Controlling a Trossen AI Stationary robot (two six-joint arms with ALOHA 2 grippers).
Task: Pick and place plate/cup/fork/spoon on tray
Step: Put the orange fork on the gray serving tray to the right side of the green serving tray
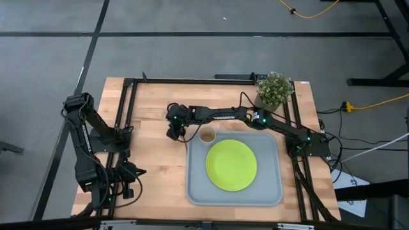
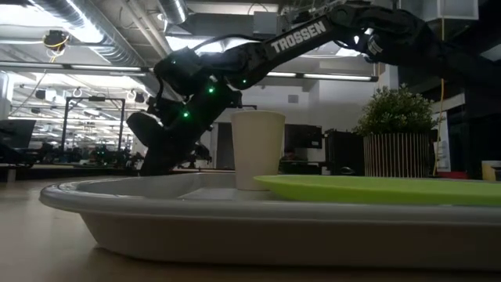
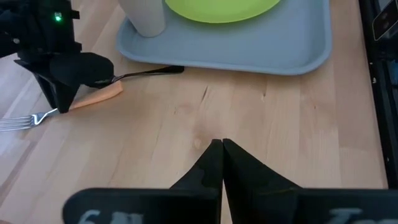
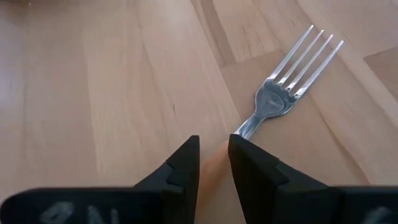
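We are seeing the right gripper reaching across the table and standing low over the bare wood just off the tray's far left corner, its jaws part open around the orange handle of the fork, whose silver tines are lying flat on the boards ahead of the fingers. In the left wrist view the same gripper is standing on the handle of the fork, and the dark spoon is lying just beside it, its handle pointing along the tray's edge; whether the spoon is touching the fork we cannot tell, as the gripper is hiding its bowl. The lime-green plate is resting in the middle of the tray, and the tan cup is standing upright in the tray's corner, close by the plate. The left gripper is waiting near the table's left front with its jaws pressed together. A potted plant is sitting at the far right.
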